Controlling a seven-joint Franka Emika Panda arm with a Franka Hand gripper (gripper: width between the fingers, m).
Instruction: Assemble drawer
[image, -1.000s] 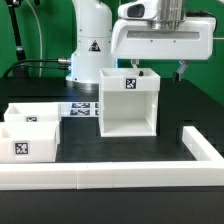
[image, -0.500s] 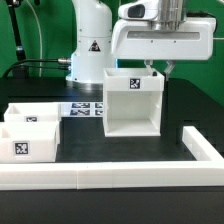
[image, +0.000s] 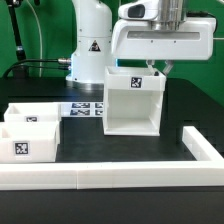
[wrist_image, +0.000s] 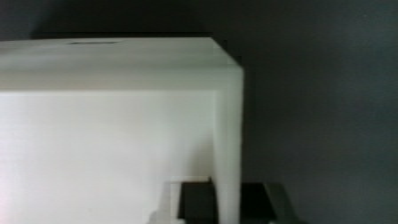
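Found the drawer housing (image: 130, 112) sitting upright around the middle of the black worktop (image: 120, 150), open front toward the camera. Saw the tool (image: 160, 68) pinched onto the housing's top edge at the exterior view's right, with the wall squeezed between both fingers (wrist_image: 192, 200) in the wrist view. Spotted the two trays (image: 30, 135) close together on the exterior view's left, just beside each other.
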